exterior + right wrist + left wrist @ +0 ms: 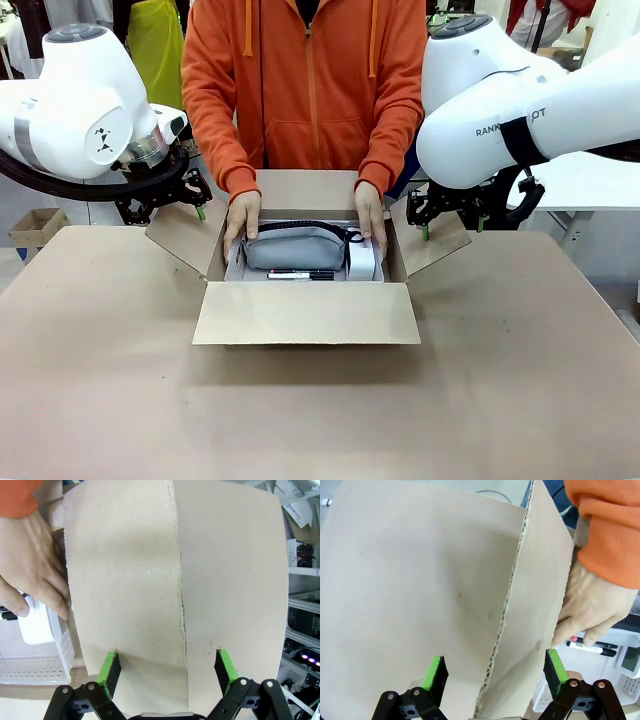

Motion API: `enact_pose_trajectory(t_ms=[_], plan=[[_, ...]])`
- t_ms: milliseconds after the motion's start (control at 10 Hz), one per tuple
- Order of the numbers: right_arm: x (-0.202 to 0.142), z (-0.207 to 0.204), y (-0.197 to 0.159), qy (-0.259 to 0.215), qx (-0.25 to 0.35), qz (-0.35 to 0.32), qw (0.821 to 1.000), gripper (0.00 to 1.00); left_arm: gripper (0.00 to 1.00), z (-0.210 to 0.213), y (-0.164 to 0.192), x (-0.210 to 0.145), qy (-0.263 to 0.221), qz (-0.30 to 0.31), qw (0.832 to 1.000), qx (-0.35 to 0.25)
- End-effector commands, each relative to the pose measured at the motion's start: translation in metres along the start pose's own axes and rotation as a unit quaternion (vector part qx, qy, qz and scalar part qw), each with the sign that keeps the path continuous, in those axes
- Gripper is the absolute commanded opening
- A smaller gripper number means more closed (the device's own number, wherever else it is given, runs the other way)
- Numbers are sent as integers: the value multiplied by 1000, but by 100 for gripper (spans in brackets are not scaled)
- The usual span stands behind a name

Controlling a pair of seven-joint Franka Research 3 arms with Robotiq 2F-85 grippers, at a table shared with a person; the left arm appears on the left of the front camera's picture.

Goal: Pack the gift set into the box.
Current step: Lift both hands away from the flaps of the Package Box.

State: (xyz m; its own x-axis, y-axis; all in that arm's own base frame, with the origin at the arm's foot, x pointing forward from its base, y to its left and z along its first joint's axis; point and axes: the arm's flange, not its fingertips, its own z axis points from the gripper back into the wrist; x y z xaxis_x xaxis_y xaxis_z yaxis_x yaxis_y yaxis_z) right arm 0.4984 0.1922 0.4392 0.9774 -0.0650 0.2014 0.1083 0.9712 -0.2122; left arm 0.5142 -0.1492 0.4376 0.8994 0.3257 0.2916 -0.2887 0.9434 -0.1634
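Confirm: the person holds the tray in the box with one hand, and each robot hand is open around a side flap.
Not one: the front view shows both the person's hands on the tray. The rest holds: it sits in the box, and the robot's left hand and right hand are open around side flaps.

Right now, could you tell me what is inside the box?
A grey tray with a grey zip pouch, black pen and white item; a person's hands grip its ends. The tray hides the box floor.
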Motion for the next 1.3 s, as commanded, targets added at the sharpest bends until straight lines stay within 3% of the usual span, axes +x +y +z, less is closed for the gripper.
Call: enact_pose_trajectory(t_ms=[0, 500, 600, 700, 900, 1000, 1200], plan=[[3, 2, 1, -6, -13, -9, 1000, 100, 100, 1, -3, -1, -3, 8, 1000, 10], [0, 0, 0, 0, 0, 0, 1000, 100, 100, 0, 0, 0, 0, 0, 1000, 0], [-3, 20, -19, 5, 71, 22, 997, 100, 100, 30, 22, -3, 45, -62, 989, -130], [-11, 37, -49, 24, 184, 57, 981, 100, 100, 53, 55, -3, 82, -88, 959, -256], [-25, 54, -119, 44, 345, 76, 934, 100, 100, 68, 119, 2, 133, -116, 892, -417], [-33, 54, -153, 50, 423, 71, 902, 100, 100, 67, 144, 5, 152, -104, 858, -479], [-54, 27, -216, 36, 564, 14, 825, 100, 100, 50, 202, 3, 137, -67, 792, -591]])
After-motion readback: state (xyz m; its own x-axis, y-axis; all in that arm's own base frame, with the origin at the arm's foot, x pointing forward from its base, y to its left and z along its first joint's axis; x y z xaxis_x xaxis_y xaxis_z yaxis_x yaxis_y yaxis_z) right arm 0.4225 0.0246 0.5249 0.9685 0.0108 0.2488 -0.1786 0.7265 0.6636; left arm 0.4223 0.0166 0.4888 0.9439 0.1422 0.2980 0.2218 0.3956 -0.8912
